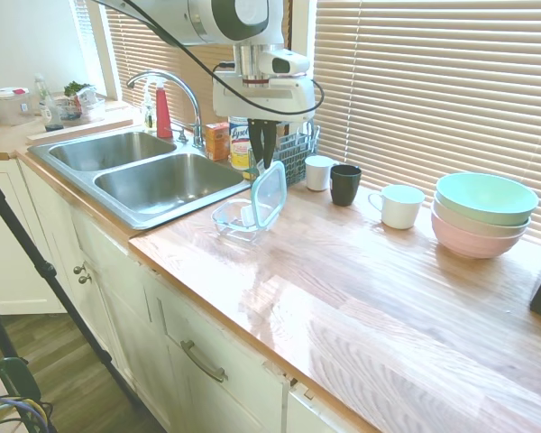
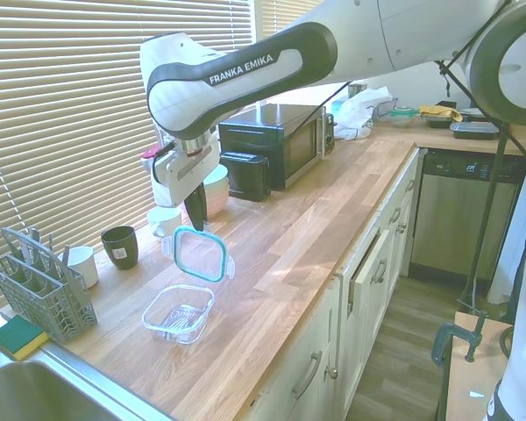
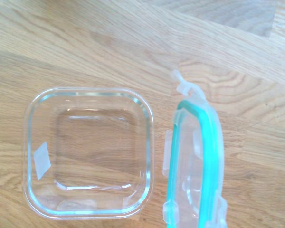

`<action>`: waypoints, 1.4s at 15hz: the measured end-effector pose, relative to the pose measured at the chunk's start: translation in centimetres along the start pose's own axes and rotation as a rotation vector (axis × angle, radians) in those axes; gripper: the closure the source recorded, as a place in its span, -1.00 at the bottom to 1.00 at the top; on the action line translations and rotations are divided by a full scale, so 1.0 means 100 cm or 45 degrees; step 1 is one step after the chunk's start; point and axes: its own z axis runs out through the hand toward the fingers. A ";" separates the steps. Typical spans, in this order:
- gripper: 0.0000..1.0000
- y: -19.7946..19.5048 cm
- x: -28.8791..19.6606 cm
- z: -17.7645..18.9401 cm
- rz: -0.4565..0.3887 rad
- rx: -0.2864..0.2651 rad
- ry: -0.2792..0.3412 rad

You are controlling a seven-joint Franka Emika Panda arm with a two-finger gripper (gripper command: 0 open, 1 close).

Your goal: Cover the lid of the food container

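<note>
While my gripper (image 2: 195, 219) pinches the lid (image 2: 201, 253) by its top edge, hanging it upright, I see the food container (image 2: 179, 311) resting open on the wooden counter (image 2: 289, 237) just below and beside the fingers. Bare wood surrounds it; beyond stand a cutlery basket (image 2: 39, 285) and cups (image 2: 119, 246).

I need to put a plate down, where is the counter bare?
Bare: the wooden counter from the glass food container to its front edge, below the stacked bowls. Crowded: the window side, with cutlery basket and mugs.
</note>
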 end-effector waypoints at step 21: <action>1.00 -0.087 -0.052 0.025 -0.043 -0.122 0.055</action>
